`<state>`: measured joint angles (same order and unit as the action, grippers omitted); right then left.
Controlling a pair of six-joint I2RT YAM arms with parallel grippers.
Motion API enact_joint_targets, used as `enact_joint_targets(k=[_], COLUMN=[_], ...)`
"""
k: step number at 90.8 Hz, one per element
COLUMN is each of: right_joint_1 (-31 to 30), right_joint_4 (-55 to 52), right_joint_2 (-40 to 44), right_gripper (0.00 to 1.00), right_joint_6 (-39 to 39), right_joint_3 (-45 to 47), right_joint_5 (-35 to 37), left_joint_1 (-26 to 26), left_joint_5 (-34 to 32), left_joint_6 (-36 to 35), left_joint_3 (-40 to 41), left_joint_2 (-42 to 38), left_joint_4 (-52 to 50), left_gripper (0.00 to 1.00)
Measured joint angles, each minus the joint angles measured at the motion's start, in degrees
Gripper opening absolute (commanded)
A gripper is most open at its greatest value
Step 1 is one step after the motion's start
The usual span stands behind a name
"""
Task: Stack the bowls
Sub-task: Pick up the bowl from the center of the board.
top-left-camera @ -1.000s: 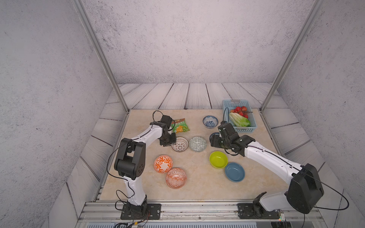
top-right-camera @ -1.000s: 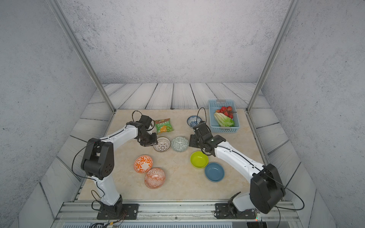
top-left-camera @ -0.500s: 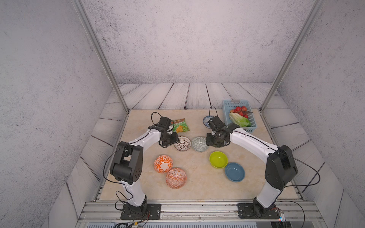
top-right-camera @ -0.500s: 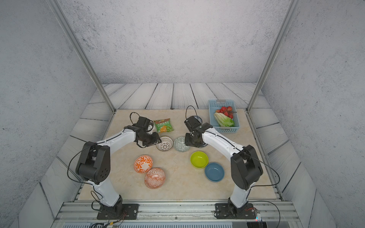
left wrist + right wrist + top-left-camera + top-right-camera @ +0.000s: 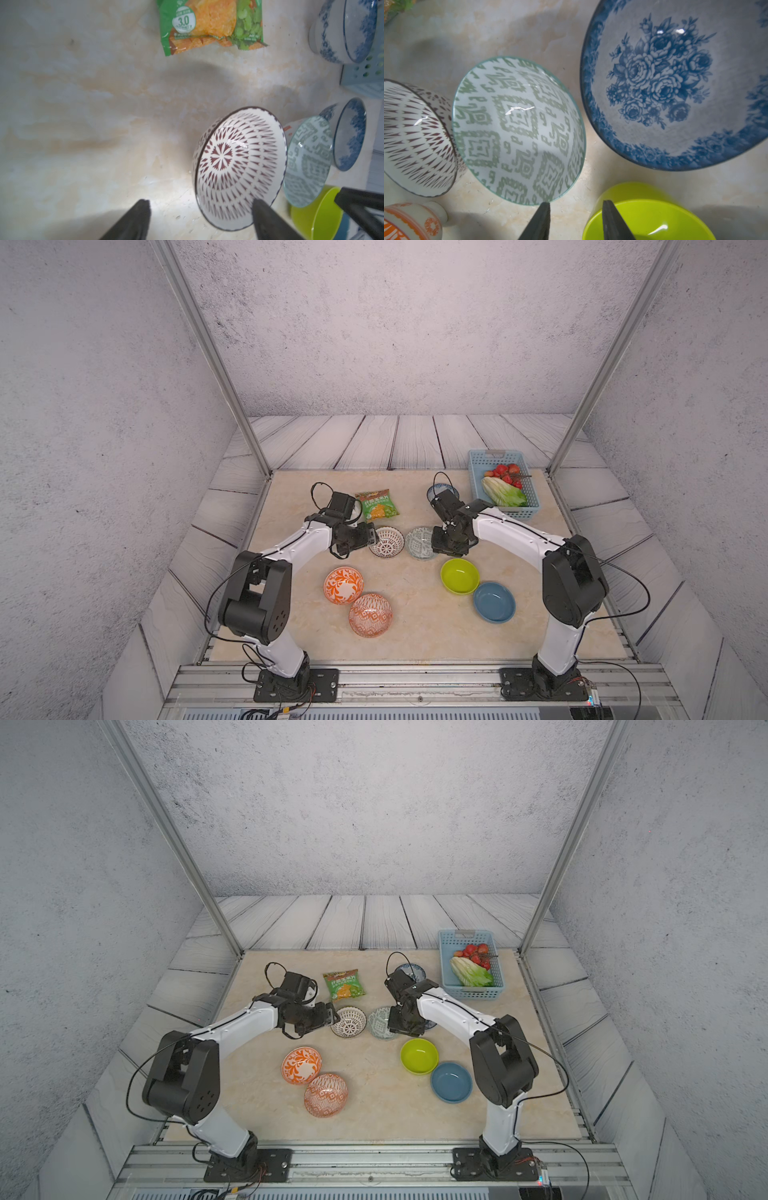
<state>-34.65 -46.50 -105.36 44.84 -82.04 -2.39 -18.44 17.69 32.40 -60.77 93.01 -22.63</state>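
Note:
The white dark-latticed bowl and the grey geometric bowl sit side by side mid-table. My left gripper is open wide, with one finger inside the latticed bowl near its rim and the other outside it. My right gripper is open with bare table in its gap, between the grey bowl and the lime-green bowl. A blue-white floral bowl lies just beyond. Another floral bowl stands at the back. The plain blue bowl and two orange-white bowls sit nearer the front.
A green snack bag lies behind the left gripper. The light-blue basket with lettuce and strawberries stands at the back right. Metal frame posts rise at both back corners of the table.
My left gripper's jaws have opened wide at the latticed bowl's rim. The right arm has folded its elbow inward, and its jaws have narrowed beside the grey bowl.

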Motion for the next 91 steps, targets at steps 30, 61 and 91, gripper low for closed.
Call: enact_joint_targets(k=[30, 61, 91], right_joint_1=[0.4, 0.7, 0.7], right_joint_4=[2.2, 4.4, 5.6], right_joint_2=[-0.9, -4.0, -4.5], right_gripper=[0.31, 0.27, 0.11], right_joint_6=[3.2, 4.6, 4.9], right_joint_3=[0.0, 0.0, 0.0], right_joint_5=[1.2, 1.9, 1.9], left_joint_1=[0.0, 0.0, 0.4], left_joint_5=[-4.6, -10.9, -14.5], left_joint_6=[2.3, 8.2, 10.6], left_joint_3=[10.9, 23.6, 27.4], left_joint_2=[-11.8, -25.9, -30.4], left_joint_4=[7.6, 16.3, 19.9], left_gripper=[1.00, 1.00, 0.97])
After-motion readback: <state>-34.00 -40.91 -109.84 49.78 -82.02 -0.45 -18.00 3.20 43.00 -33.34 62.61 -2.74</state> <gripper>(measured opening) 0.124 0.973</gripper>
